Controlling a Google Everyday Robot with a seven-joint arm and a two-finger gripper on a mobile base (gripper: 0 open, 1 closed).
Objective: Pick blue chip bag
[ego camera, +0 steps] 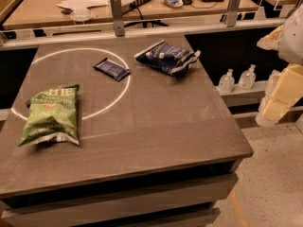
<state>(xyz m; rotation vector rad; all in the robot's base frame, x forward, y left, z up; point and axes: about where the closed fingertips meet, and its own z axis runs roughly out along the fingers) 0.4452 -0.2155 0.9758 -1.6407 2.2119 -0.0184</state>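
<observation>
The blue chip bag (166,58) is puffy and crinkled, dark blue with white print. It lies at the far right of the grey table (156,126). The gripper (283,94) shows as pale cream parts of my arm at the right edge of the view. It is off the table, to the right of the bag and well apart from it, and holds nothing that I can see.
A green chip bag (49,115) lies at the table's left. A small flat dark blue packet (111,69) lies on a white circle line. Two clear bottles (236,79) stand on a low shelf to the right. A cluttered desk (142,4) with posts stands behind.
</observation>
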